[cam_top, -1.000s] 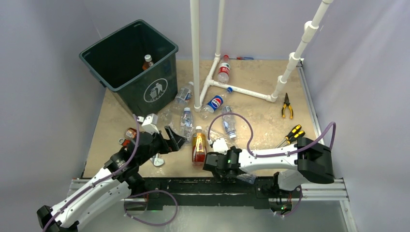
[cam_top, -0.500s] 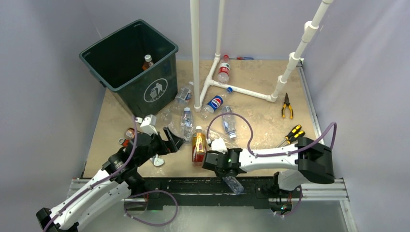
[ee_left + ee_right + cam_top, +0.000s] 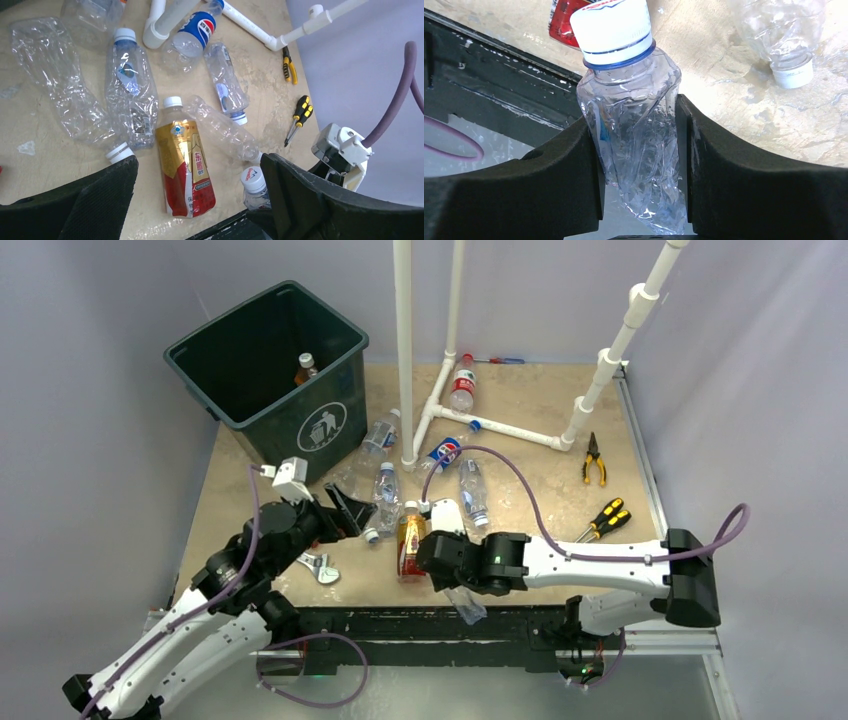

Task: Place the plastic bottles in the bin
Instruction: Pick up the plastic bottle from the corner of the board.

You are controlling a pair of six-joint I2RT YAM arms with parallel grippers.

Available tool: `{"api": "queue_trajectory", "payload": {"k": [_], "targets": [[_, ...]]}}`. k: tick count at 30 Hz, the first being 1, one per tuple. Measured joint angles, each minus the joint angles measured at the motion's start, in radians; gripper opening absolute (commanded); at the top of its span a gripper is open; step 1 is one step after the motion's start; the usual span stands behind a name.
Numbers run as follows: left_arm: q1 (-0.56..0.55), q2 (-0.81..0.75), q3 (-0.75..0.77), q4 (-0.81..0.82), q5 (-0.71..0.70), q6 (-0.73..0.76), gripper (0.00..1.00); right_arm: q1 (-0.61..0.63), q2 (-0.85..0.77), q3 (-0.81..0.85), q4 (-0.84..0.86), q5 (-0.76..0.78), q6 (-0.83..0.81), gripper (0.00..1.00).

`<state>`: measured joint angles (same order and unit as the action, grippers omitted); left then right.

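While my right claw [image 3: 636, 122] pinches a crumpled clear bottle [image 3: 634, 100] across its middle, jaws narrowed onto it, its long axis runs across my fingers [image 3: 549, 175]: white cap [image 3: 611, 25] up toward the wrist camera, crushed base over the black rail [image 3: 484, 90] at the near edge. My left claw [image 3: 199, 161] gapes wide near an amber-labelled bottle [image 3: 185, 170] lying cap-away. The green bin [image 3: 290, 430] stands well apart, far left, one small bottle [image 3: 305, 368] inside
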<state>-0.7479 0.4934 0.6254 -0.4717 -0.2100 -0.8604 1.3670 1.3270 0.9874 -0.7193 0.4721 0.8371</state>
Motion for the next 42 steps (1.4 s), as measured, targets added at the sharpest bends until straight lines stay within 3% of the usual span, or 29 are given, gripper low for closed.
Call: {"api": "queue_trajectory", "payload": {"k": [7,13,19,26,31,42], "targets": [[0.000,-0.009,0.067,-0.024,-0.047,0.042,0.95,0.000,-0.097,-0.002,0.060,-0.001,-0.073,0.22],[0.000,-0.078,0.084,0.021,-0.047,0.096,0.99,0.000,-0.383,-0.137,0.347,-0.068,-0.201,0.20],[-0.001,-0.106,0.083,0.142,0.068,0.146,0.99,0.000,-0.537,-0.262,0.621,-0.126,-0.303,0.20],[-0.001,-0.095,0.063,0.352,0.309,0.154,0.95,0.000,-0.540,-0.313,0.789,-0.186,-0.366,0.19],[-0.001,-0.003,0.042,0.463,0.472,0.137,0.90,0.000,-0.531,-0.322,0.863,-0.208,-0.388,0.19],[-0.001,0.070,0.008,0.556,0.604,0.109,0.85,0.000,-0.460,-0.322,0.917,-0.237,-0.406,0.18]]}}
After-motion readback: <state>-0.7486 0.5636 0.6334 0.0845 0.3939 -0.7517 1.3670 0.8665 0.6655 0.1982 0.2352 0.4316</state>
